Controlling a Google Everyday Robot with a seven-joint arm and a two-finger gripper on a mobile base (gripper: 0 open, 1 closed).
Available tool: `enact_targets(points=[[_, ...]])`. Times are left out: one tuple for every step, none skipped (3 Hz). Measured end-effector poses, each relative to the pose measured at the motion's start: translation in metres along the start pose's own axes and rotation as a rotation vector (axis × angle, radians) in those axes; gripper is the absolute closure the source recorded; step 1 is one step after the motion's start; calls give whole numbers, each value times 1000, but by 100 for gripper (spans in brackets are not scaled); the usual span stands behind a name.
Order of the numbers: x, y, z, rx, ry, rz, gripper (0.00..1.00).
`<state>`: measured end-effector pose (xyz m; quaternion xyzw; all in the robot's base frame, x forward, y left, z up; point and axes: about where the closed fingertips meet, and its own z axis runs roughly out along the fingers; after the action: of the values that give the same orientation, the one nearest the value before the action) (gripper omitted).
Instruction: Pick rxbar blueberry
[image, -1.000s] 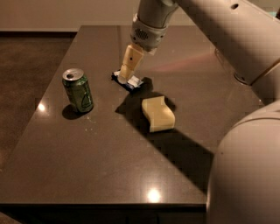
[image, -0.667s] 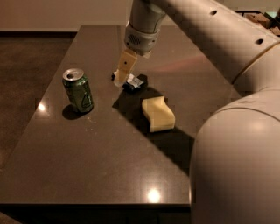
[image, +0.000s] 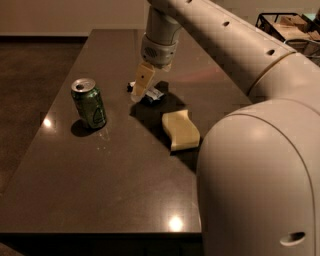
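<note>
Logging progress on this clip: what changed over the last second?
The gripper has shifted slightly toward the green can and lower, down at the rxbar blueberry. The arm now fills more of the view. No lift is visible. Bar, can and sponge stayed put.

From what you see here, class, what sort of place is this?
Probably an office kitchen or lab: a dark counter holding a soda can, sponge and snack bar, with the gripper at the bar.
</note>
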<state>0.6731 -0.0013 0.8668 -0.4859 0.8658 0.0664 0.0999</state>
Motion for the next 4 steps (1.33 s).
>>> enact_targets(points=[[-2,0,11,-2,18,1,0],[-1,0,20,-7,33,0,18],[-3,1,22,-18,33,-3,42],[-6,0,18,-27,20,0,65]])
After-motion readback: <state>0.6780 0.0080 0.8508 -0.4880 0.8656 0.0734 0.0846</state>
